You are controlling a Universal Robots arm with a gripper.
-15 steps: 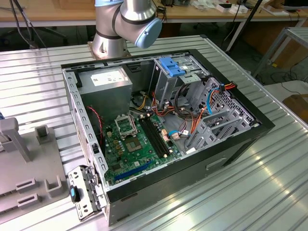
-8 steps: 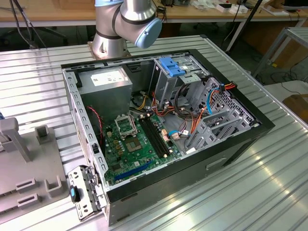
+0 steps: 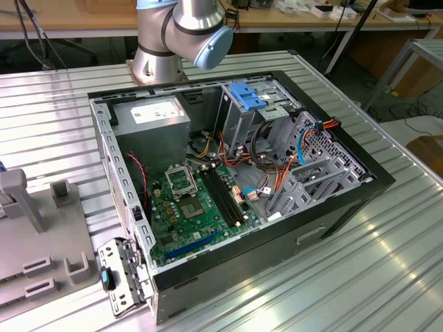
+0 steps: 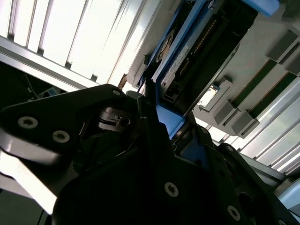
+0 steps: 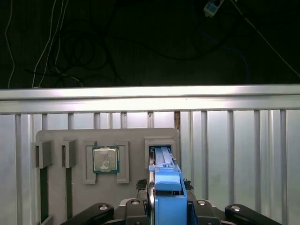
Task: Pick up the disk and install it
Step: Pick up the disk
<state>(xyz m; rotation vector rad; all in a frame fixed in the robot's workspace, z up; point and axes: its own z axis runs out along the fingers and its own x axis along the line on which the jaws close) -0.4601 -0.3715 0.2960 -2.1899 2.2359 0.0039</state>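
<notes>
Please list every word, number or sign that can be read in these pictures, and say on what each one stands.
No text can be read.
White label on the power-supply box: print too small.
Label strip on the disk: blurred.
Processor lid: any marks too small.

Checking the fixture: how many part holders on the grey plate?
4 in the first wrist view: two adjacent narrow holders, a square one around the chip, a slot holding the disk. Others may be hidden.
</notes>
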